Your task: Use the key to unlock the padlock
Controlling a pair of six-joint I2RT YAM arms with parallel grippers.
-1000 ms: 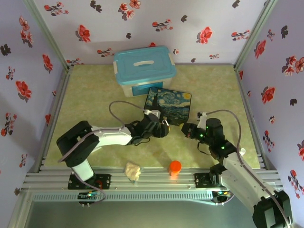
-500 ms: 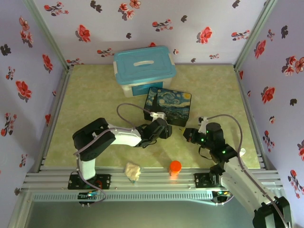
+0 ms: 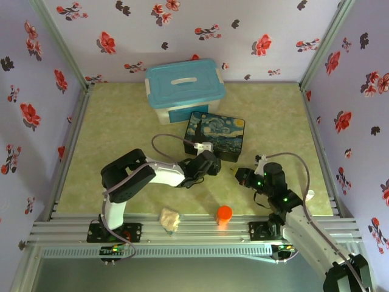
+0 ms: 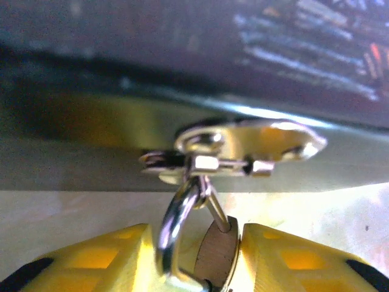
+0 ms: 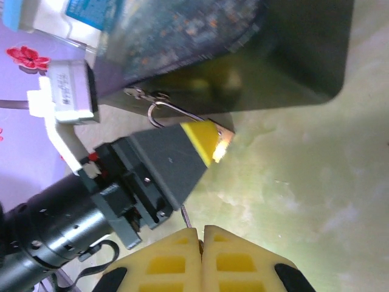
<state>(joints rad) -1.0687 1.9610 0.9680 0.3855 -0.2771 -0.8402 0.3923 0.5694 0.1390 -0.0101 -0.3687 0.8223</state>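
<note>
Padlock (image 4: 216, 261) btwn left jaws; right jaws pinch key (image 5: 184, 216).

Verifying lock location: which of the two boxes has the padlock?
The dark Starry Night tin, the nearer box; the padlock hangs from its latch. The blue-lidded plastic box sits behind it.

The left arm (image 3: 167, 176) is white shells between black joints, a grey cable (image 3: 165, 135) looping off it. The right arm (image 3: 304, 228) is black with green lights (image 3: 258, 180) near the wrist, white nearer its base. The right gripper (image 5: 202, 229) has yellow fingers (image 5: 163, 263), square-pocketed, black at the heels.
</note>
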